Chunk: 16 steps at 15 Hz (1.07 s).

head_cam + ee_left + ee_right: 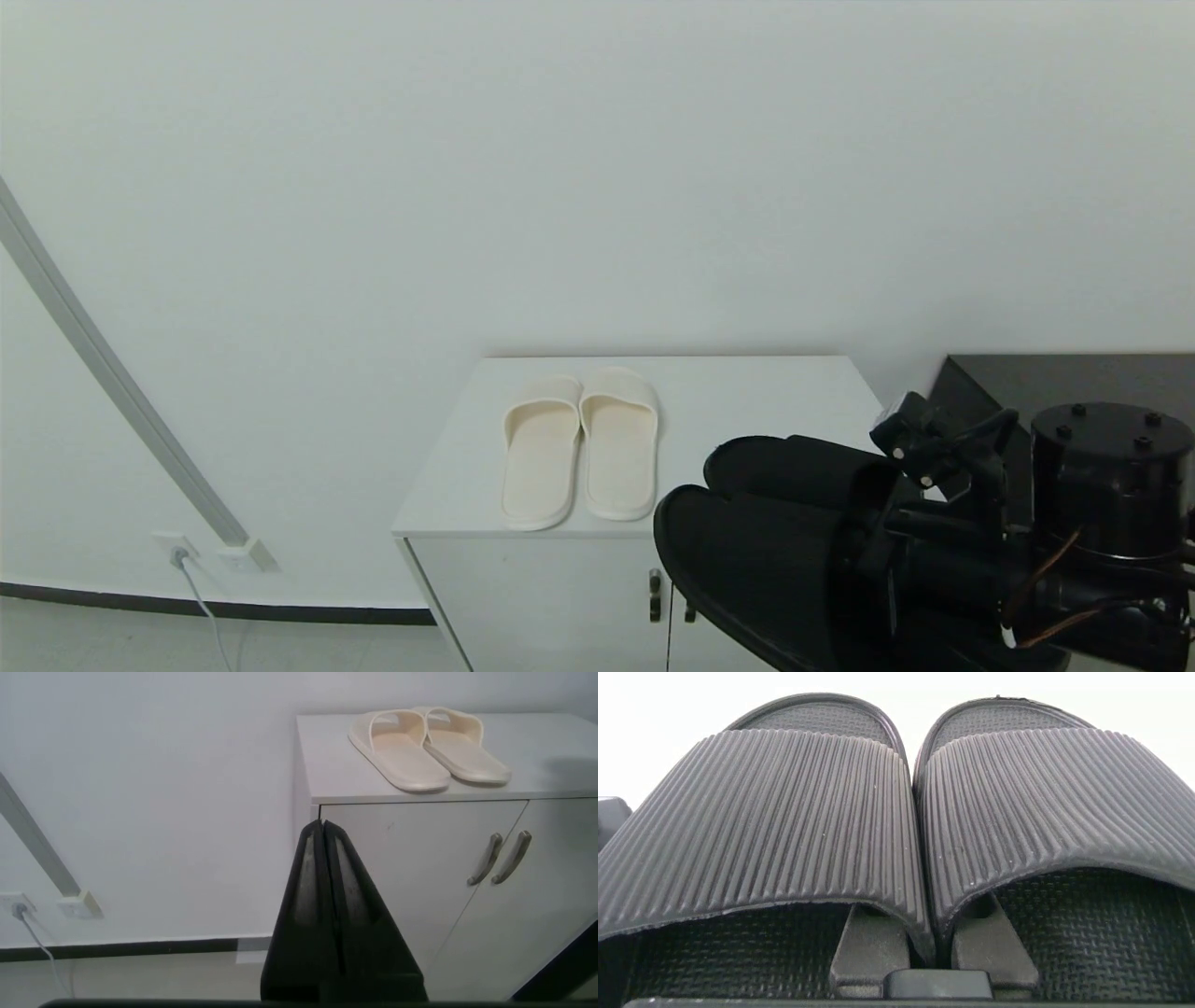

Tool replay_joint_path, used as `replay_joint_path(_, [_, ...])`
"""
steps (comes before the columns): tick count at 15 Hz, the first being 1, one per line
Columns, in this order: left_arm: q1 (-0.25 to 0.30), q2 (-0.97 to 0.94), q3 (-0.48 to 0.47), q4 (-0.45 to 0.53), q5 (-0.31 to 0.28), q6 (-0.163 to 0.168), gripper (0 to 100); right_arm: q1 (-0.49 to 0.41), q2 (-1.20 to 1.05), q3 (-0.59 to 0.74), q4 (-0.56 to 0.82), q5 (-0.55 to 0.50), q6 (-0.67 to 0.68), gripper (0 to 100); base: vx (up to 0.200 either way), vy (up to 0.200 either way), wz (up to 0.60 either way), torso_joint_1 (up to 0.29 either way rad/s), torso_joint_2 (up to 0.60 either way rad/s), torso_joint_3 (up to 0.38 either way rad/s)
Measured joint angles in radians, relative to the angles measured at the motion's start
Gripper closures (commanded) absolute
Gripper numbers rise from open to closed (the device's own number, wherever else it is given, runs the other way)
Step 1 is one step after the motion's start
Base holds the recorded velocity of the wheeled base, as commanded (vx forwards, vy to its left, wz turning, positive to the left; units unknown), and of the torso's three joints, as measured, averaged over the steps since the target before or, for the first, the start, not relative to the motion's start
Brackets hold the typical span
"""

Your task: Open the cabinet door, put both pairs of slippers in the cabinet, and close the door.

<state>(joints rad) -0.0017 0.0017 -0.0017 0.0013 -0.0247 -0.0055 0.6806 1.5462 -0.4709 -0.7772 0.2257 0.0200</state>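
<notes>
The right tool (929, 952) is clamped on the black slippers (785, 812). One finger sits inside each, pinching the adjoining inner walls, likely so the pair carries as one. Their straps are ribbed and rubbery, the footbeds pebbled. The left tool (323, 845) is closed and empty. Beyond it, smooth cream slippers (430, 747) lie side by side atop the matte white cabinet (392, 859), its doors shut and its curved metal handles (500, 857) untouched.

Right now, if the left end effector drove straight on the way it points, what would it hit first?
Probably the cabinet, near its front left edge just under the top; the shut left end effector lines up with that corner. Depth is unclear.
</notes>
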Motion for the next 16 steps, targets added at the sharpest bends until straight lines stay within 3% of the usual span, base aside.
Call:
replay_joint_path(3, [0.000, 0.000, 0.000, 0.000, 0.000, 0.000, 100, -0.001, -0.011, 0.007, -0.001, 0.010, 0.000, 100, -0.200, 0.000, 0.00, 0.010, 0.00, 0.002])
replay_joint_path(16, [0.000, 0.000, 0.000, 0.000, 0.000, -0.003, 100, 0.014, -0.030, 0.039, 0.000, 0.010, -0.026, 100, 0.000, 0.000, 0.00, 0.000, 0.00, 0.000])
